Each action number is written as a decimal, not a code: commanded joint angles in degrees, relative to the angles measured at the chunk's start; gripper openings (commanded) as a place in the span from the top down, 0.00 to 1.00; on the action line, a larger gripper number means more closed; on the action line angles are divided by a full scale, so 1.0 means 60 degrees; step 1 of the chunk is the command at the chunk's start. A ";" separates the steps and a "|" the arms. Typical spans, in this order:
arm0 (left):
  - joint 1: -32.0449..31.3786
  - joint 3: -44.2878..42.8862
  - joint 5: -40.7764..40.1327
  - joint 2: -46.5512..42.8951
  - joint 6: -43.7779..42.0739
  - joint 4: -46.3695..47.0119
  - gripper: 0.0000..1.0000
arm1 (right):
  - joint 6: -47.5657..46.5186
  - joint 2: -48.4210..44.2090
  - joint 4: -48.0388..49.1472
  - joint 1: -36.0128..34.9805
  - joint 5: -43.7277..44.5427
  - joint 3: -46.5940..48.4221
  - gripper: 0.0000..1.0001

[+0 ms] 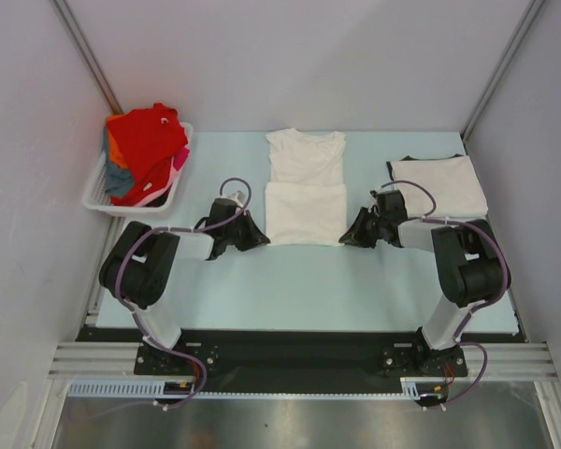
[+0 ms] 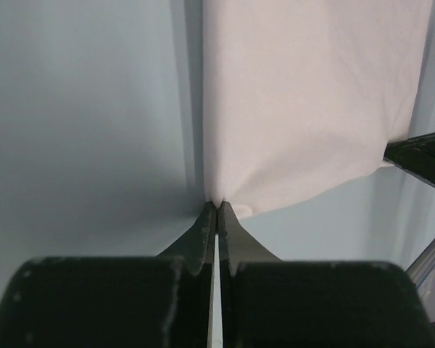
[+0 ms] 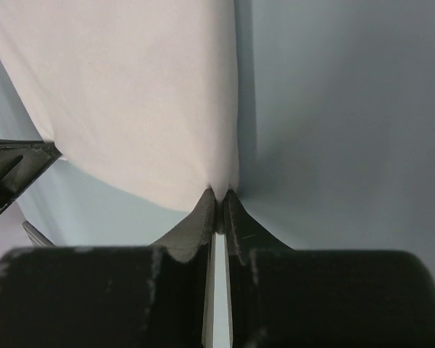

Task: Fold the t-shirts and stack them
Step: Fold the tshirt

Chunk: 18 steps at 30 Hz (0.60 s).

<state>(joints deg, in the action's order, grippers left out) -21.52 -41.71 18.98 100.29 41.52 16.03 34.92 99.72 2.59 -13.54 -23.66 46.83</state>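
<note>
A plain off-white t-shirt (image 1: 305, 192) lies in the middle of the table, its lower part folded up. My left gripper (image 1: 262, 238) is shut on its near left corner (image 2: 219, 196). My right gripper (image 1: 346, 238) is shut on its near right corner (image 3: 222, 187). Each wrist view shows the other gripper's fingertip at the opposite corner. A folded white t-shirt (image 1: 439, 185) with a dark edge showing lies at the right, partly under the right arm. Red, orange, blue-grey and pink t-shirts (image 1: 145, 150) are heaped in the basket.
The white slatted basket (image 1: 101, 201) stands at the table's left edge. Grey walls and metal frame posts close in the left, right and back. The arm bases sit on a black rail (image 1: 299, 351) at the near edge.
</note>
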 commanded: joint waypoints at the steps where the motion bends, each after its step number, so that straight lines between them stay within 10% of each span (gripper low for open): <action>1: -0.0120 0.0419 -0.0425 -0.0438 -0.0591 -0.0753 1.00 | -0.0151 -0.0462 0.0066 -0.0029 -0.0141 -0.0143 1.00; 18: -0.0105 0.1034 0.0980 -0.4218 -0.0856 -0.2906 1.00 | -0.0575 -0.4607 -0.2701 -0.0263 -0.0451 -0.0876 1.00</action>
<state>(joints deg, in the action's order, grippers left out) -22.02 -36.16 21.65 79.70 37.52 1.93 33.12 76.14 -8.43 -15.07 -25.93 41.65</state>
